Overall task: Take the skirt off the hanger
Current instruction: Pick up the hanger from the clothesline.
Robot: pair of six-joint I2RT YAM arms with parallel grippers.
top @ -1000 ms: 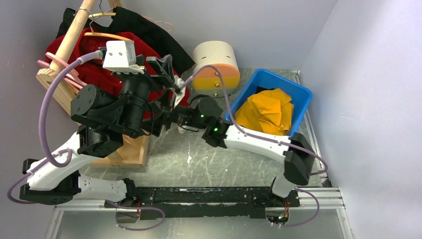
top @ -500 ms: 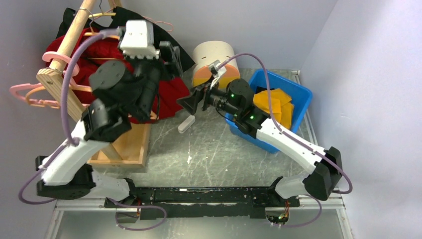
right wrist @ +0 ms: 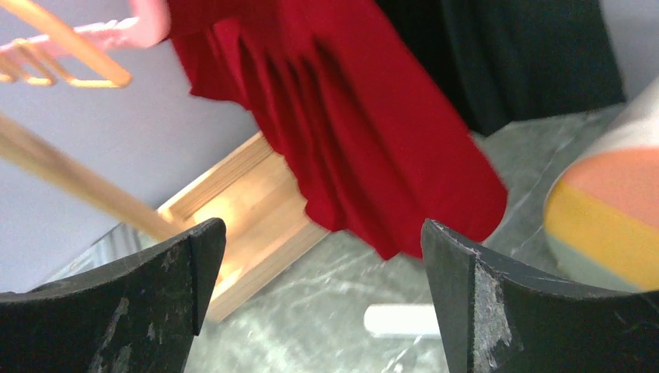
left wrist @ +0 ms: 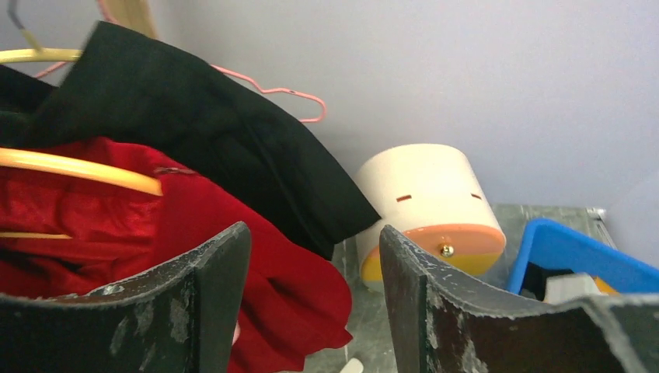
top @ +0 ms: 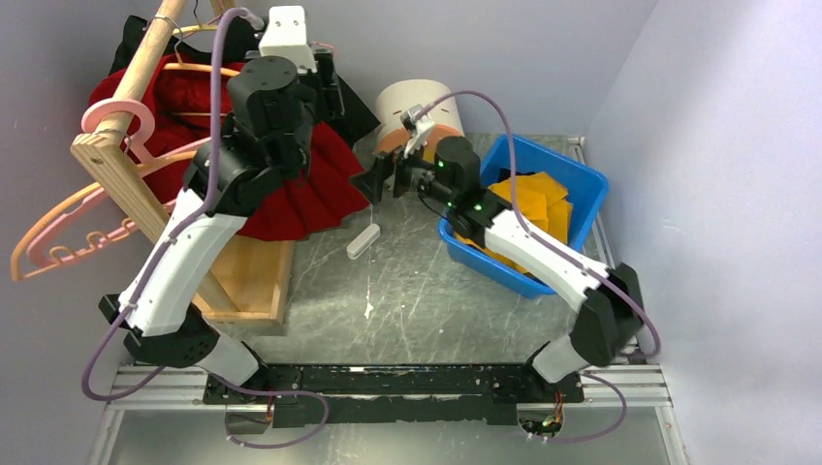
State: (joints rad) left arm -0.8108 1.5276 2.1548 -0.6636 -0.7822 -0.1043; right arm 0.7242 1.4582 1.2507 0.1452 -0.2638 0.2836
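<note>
Hanging on the wooden rack [top: 124,92] at the far-left corner of the surface [top: 407,300], the red skirt [top: 291,199] spreads its pleated hem down toward the rack's base. In the left wrist view the bar of a yellow hanger [left wrist: 78,169] crosses its upper part. A black garment [left wrist: 194,140] hangs just behind it on the same rack.

The left claw [left wrist: 311,237] is raised high at the rack, level with the top of the skirt and beside the black garment. Its fingers stand partly spread with nothing between them. Red cloth lies just past the left finger, but whether it touches cannot be told.

The right claw [right wrist: 321,229] hovers above the middle of the surface, pointed at the skirt's hem. Its fingers are spread as wide as they go and hold nothing. It is near the hem but apart from it.

A small white object [top: 362,240] lies on the bare surface below the hem, between the rack's base and the blue bin [top: 582,174]. The bin sits against the right edge and holds orange cloth [top: 528,199]. A cream and orange cylinder [top: 417,97] lies at the far edge, just behind the right claw. Pink and orange hangers [top: 58,237] dangle off the rack beyond the left edge. The near half of the surface, in front of the rack and the bin, is open stone-grey ground.
</note>
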